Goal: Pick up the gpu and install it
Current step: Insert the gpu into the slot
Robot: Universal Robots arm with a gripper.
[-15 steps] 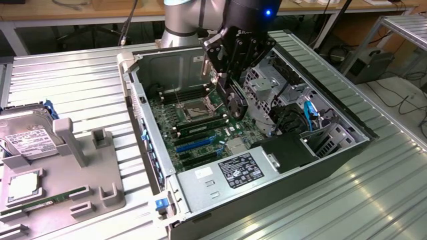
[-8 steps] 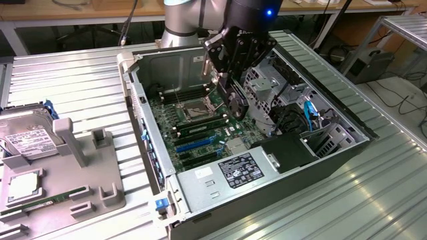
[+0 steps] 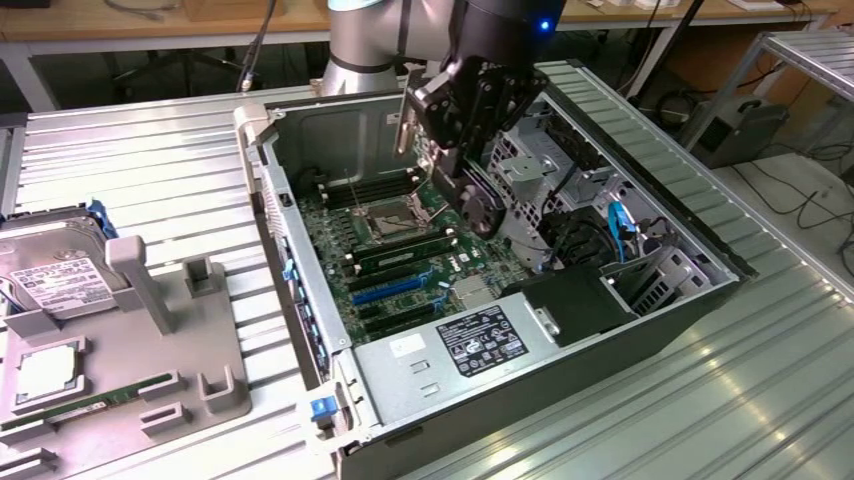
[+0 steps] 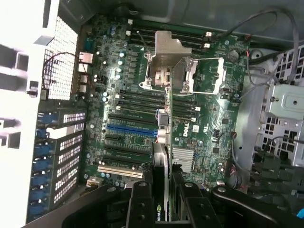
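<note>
Install step: the pincer (image 3: 461, 155), clamped on the gpu (image 3: 483, 210) (held edge-on), hangs over the motherboard (image 3: 400, 260), and seating likely calls for squaring its edge with one of the slots (image 4: 130, 128).

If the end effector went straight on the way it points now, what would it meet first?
Probably the motherboard: the end effector grips the gpu edge-on, and the card's leading edge would reach the slots near the blue slot first, though depth is unclear.
</note>
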